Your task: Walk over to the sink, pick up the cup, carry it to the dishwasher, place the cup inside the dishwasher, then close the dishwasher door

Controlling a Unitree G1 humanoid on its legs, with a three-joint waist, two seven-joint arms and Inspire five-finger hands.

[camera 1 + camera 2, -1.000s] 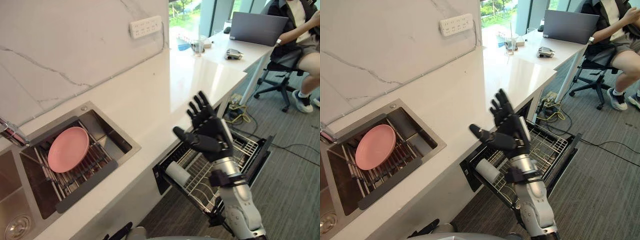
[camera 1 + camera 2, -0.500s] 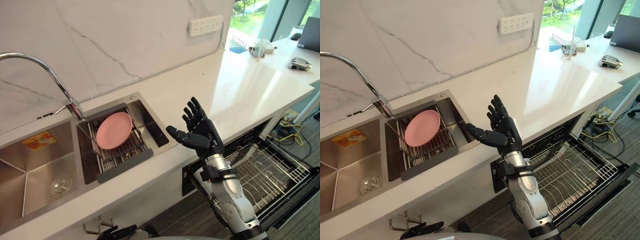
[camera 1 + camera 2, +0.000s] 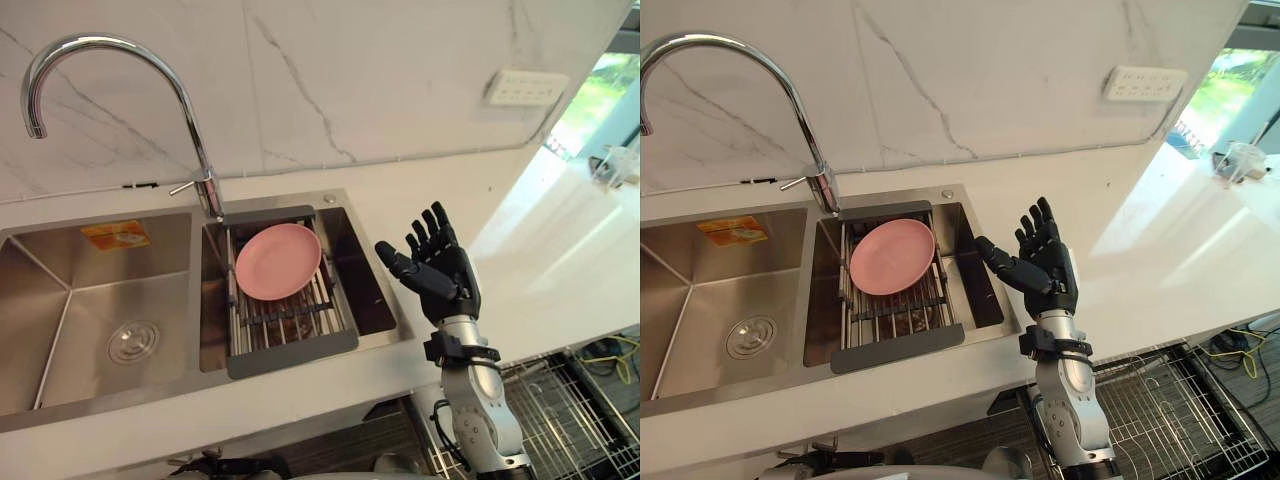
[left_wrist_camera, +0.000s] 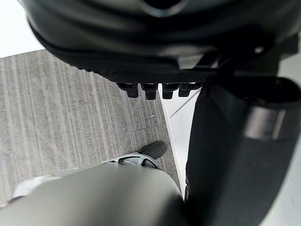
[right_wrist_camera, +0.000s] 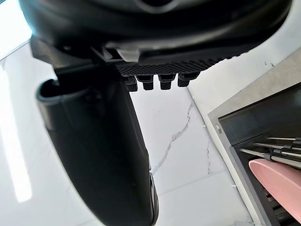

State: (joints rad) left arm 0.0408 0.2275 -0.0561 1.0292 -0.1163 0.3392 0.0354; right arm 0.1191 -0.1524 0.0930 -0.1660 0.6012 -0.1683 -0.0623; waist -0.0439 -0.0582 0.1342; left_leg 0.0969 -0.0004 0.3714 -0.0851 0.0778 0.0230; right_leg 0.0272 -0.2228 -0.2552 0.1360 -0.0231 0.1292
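Right hand (image 3: 441,277) raised over the counter (image 3: 560,270) edge beside the sink (image 3: 60,320), fingers spread wide, empty; orange sticker (image 3: 115,234) in its left basin, print unreadable; pink plate (image 3: 277,260) on the rack (image 3: 290,322); left hand (image 4: 160,42) straight-fingered, empty, above the floor (image 4: 70,117).

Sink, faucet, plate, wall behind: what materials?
Sink: brushed stainless steel, judging by its dull grey sheen.
Faucet: polished metal, chrome-like, with mirror-bright highlights.
Plate: matte pink, probably plastic or silicone; ceramic is not ruled out.
Wall: glossy white slab with grey veins, either marble or an imitation.
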